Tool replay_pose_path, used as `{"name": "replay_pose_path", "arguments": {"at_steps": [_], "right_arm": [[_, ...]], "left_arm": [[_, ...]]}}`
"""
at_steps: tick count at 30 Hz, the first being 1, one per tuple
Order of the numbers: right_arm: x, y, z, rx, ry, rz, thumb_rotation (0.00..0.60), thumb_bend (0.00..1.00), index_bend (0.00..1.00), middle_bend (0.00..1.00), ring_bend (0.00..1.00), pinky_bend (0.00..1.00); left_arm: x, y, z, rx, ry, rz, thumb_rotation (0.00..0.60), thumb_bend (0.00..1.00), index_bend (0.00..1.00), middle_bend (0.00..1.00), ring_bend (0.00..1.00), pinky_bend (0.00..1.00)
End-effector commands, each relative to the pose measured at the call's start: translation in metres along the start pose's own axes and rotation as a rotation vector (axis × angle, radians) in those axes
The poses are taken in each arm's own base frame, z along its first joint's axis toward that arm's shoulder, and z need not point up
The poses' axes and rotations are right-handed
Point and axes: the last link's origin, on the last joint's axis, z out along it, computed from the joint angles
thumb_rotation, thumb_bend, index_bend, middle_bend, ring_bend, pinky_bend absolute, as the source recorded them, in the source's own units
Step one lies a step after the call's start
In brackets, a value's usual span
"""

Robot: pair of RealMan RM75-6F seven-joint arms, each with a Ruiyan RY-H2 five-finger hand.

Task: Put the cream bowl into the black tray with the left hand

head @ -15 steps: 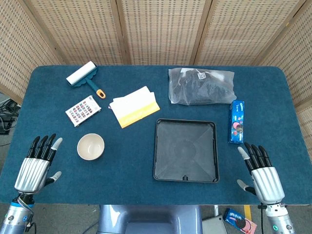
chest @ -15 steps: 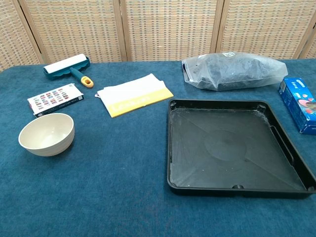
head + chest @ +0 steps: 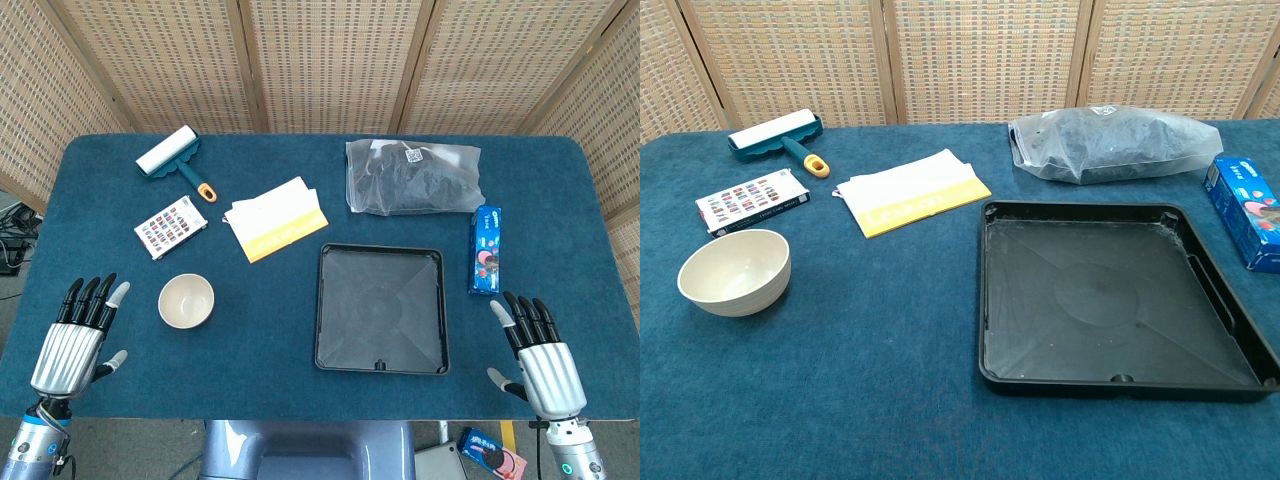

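Observation:
The cream bowl (image 3: 186,301) (image 3: 735,271) stands upright and empty on the blue table, left of the black tray (image 3: 381,306) (image 3: 1120,296), which is empty. My left hand (image 3: 77,336) lies open at the table's front left corner, fingers apart, a short way left of the bowl and not touching it. My right hand (image 3: 537,355) lies open at the front right, beside the tray's right edge, holding nothing. Neither hand shows in the chest view.
A lint roller (image 3: 174,158), a small box of colour swatches (image 3: 171,227) and a white-and-yellow folded cloth (image 3: 274,220) lie behind the bowl. A dark plastic bag (image 3: 414,176) sits behind the tray, and a blue biscuit pack (image 3: 486,249) lies to its right.
My right hand has not moved. The bowl, the tray and my left hand have not moved.

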Motion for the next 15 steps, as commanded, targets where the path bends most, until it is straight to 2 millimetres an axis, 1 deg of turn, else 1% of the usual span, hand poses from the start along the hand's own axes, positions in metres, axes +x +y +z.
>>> {"name": "replay_pose_path", "arguments": {"at_steps": [1,7,9,13,15], "right_arm": [[0.0,0.0,0.0,-0.003,0.0,-0.003,0.6,0.16,0.0,0.0,0.0,0.0],[0.0,0.001,0.0,-0.005,0.0,0.001,0.6,0.16,0.0,0.0,0.0,0.0],[0.0,0.001,0.0,-0.006,0.001,0.002,0.6,0.16,0.0,0.0,0.0,0.0],[0.001,0.001,0.0,-0.004,0.003,0.003,0.6,0.16,0.0,0.0,0.0,0.0],[0.001,0.001,0.0,-0.005,0.004,0.003,0.6,0.16,0.0,0.0,0.0,0.0]], "left_arm": [[-0.001,0.0,0.001,-0.001,-0.001,-0.003,0.6,0.08,0.0,0.0,0.0,0.0],[-0.003,-0.002,0.003,0.005,0.001,-0.011,0.6,0.09,0.01,0.0,0.0,0.0],[-0.005,-0.002,0.004,0.0,-0.004,-0.016,0.6,0.09,0.05,0.0,0.0,0.0],[-0.01,-0.003,0.005,-0.011,-0.027,-0.026,0.6,0.12,0.17,0.0,0.0,0.0],[-0.013,-0.005,0.006,-0.014,-0.04,-0.029,0.6,0.14,0.2,0.0,0.0,0.0]]}}
